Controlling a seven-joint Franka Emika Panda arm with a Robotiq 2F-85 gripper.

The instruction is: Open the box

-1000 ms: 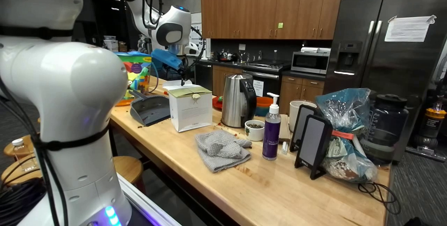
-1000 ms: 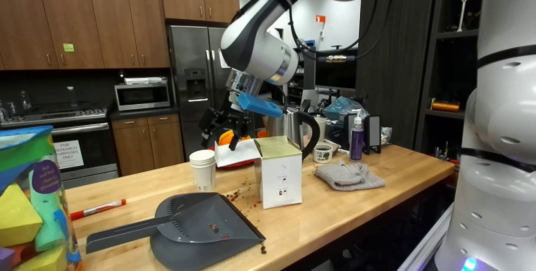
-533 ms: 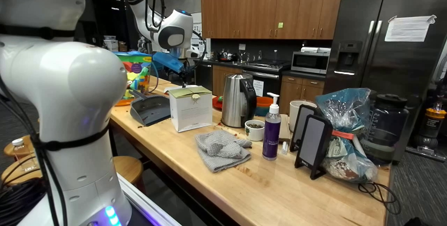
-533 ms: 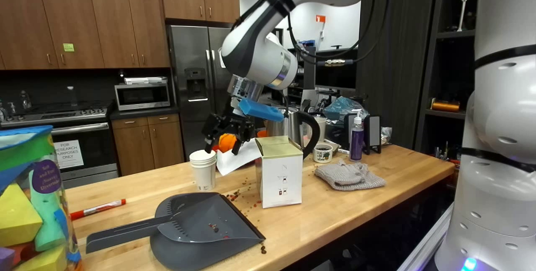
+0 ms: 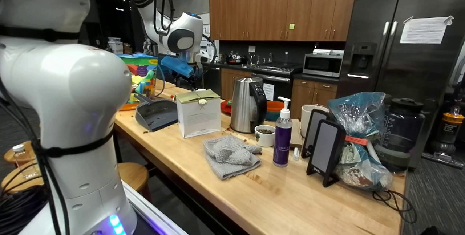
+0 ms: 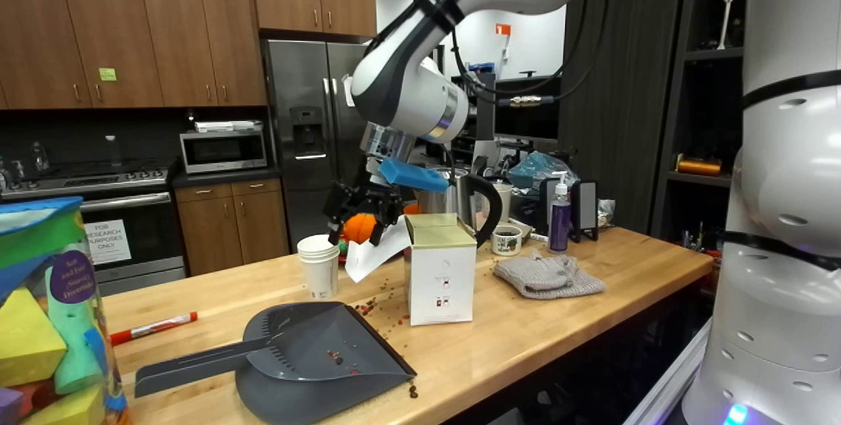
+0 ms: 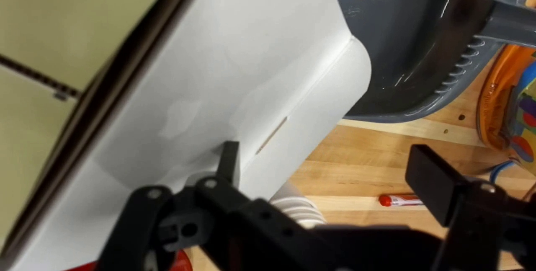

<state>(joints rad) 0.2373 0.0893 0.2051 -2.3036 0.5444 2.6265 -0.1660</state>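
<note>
The box (image 5: pixel 199 117) is white with an olive-green top and stands upright on the table; it also shows in an exterior view (image 6: pixel 441 284). A white flap (image 6: pixel 374 255) hangs out from its top edge on the dustpan side, sloping down. In the wrist view this flap (image 7: pixel 251 61) lies beside the green top panels (image 7: pixel 63 15), which are flat with a dark seam between them. My gripper (image 6: pixel 356 236) is open above the flap, with nothing between its fingers (image 7: pixel 328 166). One fingertip is over the flap and seems to touch it; the other is past its edge.
A grey dustpan (image 6: pixel 322 359) lies near the box. Stacked paper cups (image 6: pixel 318 267) stand close to the flap. A steel kettle (image 5: pixel 241 106) stands beside the box. A marker (image 6: pixel 154 328), a grey cloth (image 5: pixel 232 155) and a bag of blocks (image 6: pixel 52 320) are also on the table.
My gripper has moved down and slightly towards the kettle side. The flap has bent from nearly level to a steeper downward slope. The box stays in about the same place.
</note>
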